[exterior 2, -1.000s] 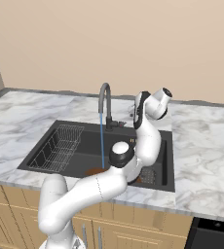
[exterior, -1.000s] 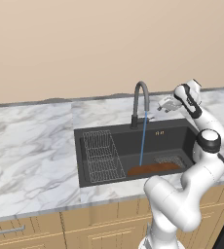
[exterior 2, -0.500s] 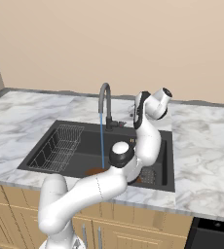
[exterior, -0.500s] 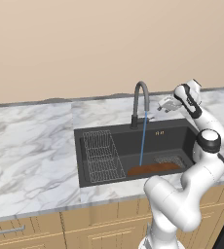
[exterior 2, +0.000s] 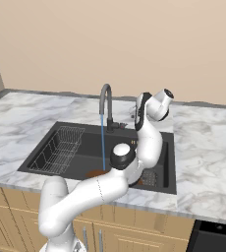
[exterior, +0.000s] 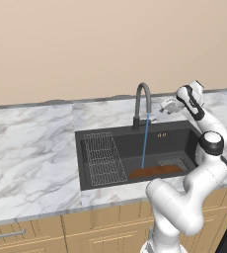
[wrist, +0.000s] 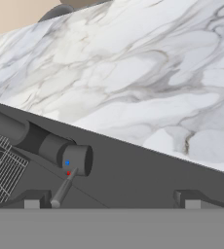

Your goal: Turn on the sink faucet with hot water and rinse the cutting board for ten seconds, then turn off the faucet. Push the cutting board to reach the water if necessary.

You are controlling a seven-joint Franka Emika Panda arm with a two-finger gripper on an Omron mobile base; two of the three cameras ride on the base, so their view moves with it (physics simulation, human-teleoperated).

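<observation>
The sink faucet (exterior: 142, 103) arches over the black sink (exterior: 118, 136), and the water (exterior: 144, 141) falls as a thin blue stream onto the left part of the reddish-brown cutting board (exterior: 156, 171) on the basin floor. My gripper (exterior: 164, 106) hovers just right of the faucet's base, above the counter's back edge. In the hand view the gripper (wrist: 112, 204) is open, its fingertips (wrist: 32, 204) wide apart. The faucet's dark base (wrist: 49, 147) and silver lever (wrist: 62, 188) lie beside the left fingertip. From the right base view, the faucet (exterior 2: 106, 105), water (exterior 2: 103, 145) and gripper (exterior 2: 134, 111) show; my arm hides most of the cutting board (exterior 2: 95, 173).
A grey wire rack (exterior: 103, 158) fills the sink's left half, and a mesh strainer (exterior: 171, 162) sits behind the board at the right. White-grey marbled counter (exterior: 31, 148) surrounds the basin, backed by a beige wall.
</observation>
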